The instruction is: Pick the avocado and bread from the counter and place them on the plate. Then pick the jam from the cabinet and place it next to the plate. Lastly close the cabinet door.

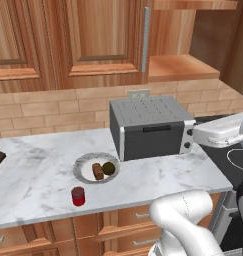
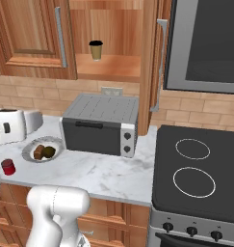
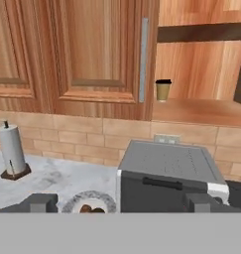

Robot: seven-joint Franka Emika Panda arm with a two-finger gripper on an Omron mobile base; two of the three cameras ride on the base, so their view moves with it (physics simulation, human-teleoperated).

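Note:
The plate (image 1: pixel 82 165) lies on the counter (image 1: pixel 38 170) with the brown bread (image 1: pixel 97 171) and the dark green avocado (image 1: pixel 109 168) side by side on it. Just in front of the plate, on the marble, stands the red jam (image 1: pixel 78 196), upright. From the other side I see the same jam (image 2: pixel 8 167), the bread (image 2: pixel 39 152) and the avocado (image 2: pixel 49 152). The cabinet (image 2: pixel 109 67) is open, and its door (image 2: pixel 148 72) stands swung out, edge-on. My gripper (image 3: pixel 121 203) is open and holds nothing. It is well back from the cabinet, pointing at it.
A grey toaster oven (image 1: pixel 150 127) sits on the counter right of the plate, under the open shelf. A tan paper cup (image 2: pixel 96 49) stands on that shelf. A paper towel holder (image 3: pixel 12 151) is at the far left. A black stove (image 2: pixel 195 178) adjoins the counter's right end.

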